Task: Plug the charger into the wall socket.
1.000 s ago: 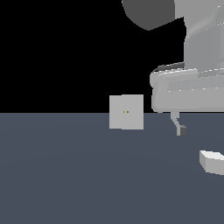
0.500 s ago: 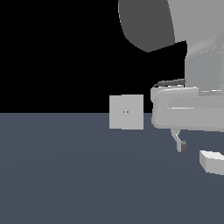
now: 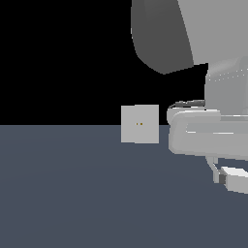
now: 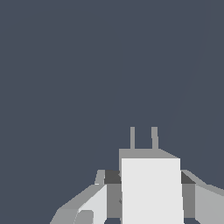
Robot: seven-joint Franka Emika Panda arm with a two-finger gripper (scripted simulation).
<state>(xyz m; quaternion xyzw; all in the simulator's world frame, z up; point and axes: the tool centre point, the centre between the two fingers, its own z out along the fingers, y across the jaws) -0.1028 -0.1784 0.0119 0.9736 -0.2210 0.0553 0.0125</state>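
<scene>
The off-white charger [image 4: 151, 192] is seen block-shaped, two thin prongs projecting from one end (lying low on the floor). The grey square wall socket [image 3: 139, 124] is stood upright, well apart.

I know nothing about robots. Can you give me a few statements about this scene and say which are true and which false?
1. The charger sits between the gripper fingers. True.
2. The charger is already plugged into the wall socket. False: the two are well apart.
3. The charger has two prongs sticking out. True.
4. The wall socket lies flat on the floor. False: it stands upright.
</scene>
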